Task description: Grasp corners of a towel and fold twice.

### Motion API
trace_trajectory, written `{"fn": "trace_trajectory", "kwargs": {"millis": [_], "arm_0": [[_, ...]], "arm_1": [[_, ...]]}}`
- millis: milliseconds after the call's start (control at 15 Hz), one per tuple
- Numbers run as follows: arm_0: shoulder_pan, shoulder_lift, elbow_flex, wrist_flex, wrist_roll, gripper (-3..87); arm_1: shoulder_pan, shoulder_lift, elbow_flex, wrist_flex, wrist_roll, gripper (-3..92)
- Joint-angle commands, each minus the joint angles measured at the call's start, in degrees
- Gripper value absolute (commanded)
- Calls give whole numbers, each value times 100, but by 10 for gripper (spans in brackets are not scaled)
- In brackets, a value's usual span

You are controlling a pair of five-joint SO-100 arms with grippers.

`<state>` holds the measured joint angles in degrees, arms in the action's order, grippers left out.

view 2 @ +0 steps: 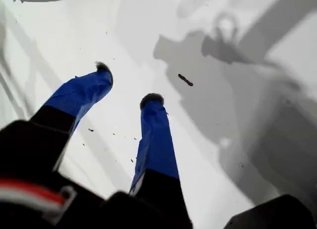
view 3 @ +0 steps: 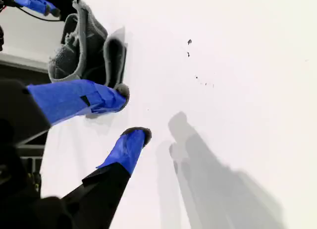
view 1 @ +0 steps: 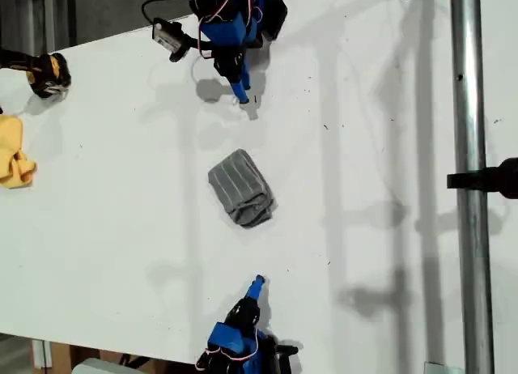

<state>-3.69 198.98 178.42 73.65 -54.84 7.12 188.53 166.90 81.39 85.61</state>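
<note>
The exterior view shows the towel (view 1: 240, 188) lying folded into a small bundle mid-bench (view 1: 388, 147), well apart from both arms and from the yellow cloth (view 1: 14, 155) at the exterior view's left edge, so the folding looks done. The first wrist view shows my first claw (view 2: 128, 83) parted over bare bench, holding nothing. The second wrist view shows my second claw (view 3: 130, 112) parted and empty too, the towel (view 3: 81, 45) near its tips and apparently released.
</note>
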Motion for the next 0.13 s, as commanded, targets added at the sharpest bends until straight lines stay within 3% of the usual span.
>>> {"fn": "trace_trajectory", "kwargs": {"millis": [0,67], "arm_0": [[-53,18,35,18,44,121],[-53,18,35,18,44,121]], "arm_1": [[-44,-26,-114,44,44,176],[-44,-26,-114,44,44,176]]}}
